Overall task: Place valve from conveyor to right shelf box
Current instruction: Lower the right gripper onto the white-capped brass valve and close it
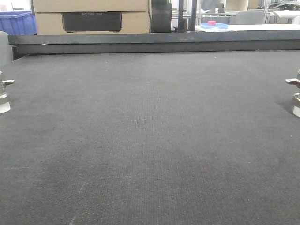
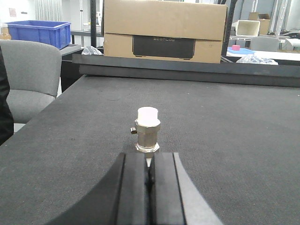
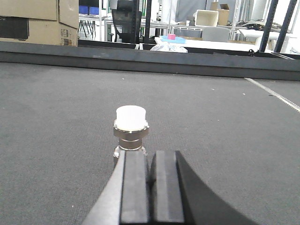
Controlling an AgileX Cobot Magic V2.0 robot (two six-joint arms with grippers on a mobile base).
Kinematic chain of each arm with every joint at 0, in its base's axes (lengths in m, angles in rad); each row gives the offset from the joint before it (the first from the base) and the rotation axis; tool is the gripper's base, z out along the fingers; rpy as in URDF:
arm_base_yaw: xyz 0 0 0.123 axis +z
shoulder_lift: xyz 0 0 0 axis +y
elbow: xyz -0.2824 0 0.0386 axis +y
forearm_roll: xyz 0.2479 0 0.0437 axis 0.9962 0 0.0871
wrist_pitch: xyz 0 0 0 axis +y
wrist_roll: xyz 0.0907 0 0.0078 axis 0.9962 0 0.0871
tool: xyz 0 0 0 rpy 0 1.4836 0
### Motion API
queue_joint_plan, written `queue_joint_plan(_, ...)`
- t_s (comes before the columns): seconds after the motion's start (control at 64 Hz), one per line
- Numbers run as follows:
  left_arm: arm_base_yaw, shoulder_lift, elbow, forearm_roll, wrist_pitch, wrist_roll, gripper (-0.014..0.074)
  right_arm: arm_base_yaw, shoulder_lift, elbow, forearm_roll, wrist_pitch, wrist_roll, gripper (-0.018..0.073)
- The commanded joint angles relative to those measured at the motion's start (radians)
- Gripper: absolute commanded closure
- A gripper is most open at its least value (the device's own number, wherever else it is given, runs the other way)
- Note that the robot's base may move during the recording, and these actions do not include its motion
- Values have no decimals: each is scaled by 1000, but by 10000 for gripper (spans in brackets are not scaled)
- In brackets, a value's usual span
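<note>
Now the left gripper (image 2: 150,161) and right gripper (image 3: 151,161) are pressed together, empty. Before them, left valve (image 2: 147,133) and right valve (image 3: 131,129) stand upright on the conveyor (image 1: 150,140).

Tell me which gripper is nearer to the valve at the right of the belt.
Right. The right gripper sits short of that valve, with a clear gap between them. The left gripper faces the other valve, far over at the left side of the belt.

Soft, even indoor light; slight grain throughout.
Matte sheen on the dark grey woven conveyor belt (image 1: 150,140), faint shadows; background brighter, washed-out, soft-focus.
</note>
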Motion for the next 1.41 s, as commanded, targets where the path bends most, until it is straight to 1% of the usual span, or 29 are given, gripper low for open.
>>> queue_joint_plan(0.0, -5, -5, -2, -5, -17, -2, 707, 2, -3, 0, 4, -21, 0, 722)
queue_joint_plan(0.312, -5, -5, -2, -5, -17, -2, 707, 2, -3, 0, 4, -21, 0, 722)
queue_joint_plan(0.484, -6, -5, -2, -5, -45, -2, 707, 2, -3, 0, 4, -21, 0, 722)
queue_joint_plan(0.578, -6, -5, -2, -5, -45, -2, 707, 2, -3, 0, 4, -48, 0, 722)
queue_joint_plan(0.781, -3, -5, -2, -5, -147, -2, 707, 2, -3, 0, 4, -125, 0, 722)
queue_joint_plan(0.859, -3, -5, -2, -5, -216, -2, 707, 2, -3, 0, 4, -179, 0, 722)
queue_joint_plan(0.906, -3, -5, -2, -5, -226, -2, 707, 2, -3, 0, 4, -215, 0, 722)
queue_joint_plan(0.938, -3, -5, -20, -5, -219, -2, 707, 2, -3, -1, 4, -217, 0, 722)
queue_joint_plan(1.016, -3, -5, -127, -5, -136, -2, 707, 2, -3, -87, 4, -181, 0, 722)
queue_joint_plan(1.094, -3, 23, -239, 14, -51, -2, 707, 2, -3, -205, 4, -64, 0, 722)
queue_joint_plan(1.141, -3, 61, -316, 34, 22, -2, 694, 2, 0, -272, 4, -3, 0, 715)
queue_joint_plan(1.203, -3, 132, -418, 58, 138, -2, 634, 2, 33, -343, 4, 49, 0, 676)
queue_joint_plan(1.25, -3, 180, -492, 64, 200, -2, 559, 2, 69, -404, 4, 74, 0, 606)
queue_joint_plan(1.344, -3, 301, -615, 64, 315, -2, 365, 2, 148, -474, 4, 79, 0, 408)
queue_joint_plan(1.359, -3, 319, -632, 64, 327, -2, 318, 2, 161, -488, 4, 79, 0, 372)
queue_joint_plan(1.391, -3, 353, -672, 64, 350, -2, 258, 2, 193, -510, 4, 79, 0, 263)
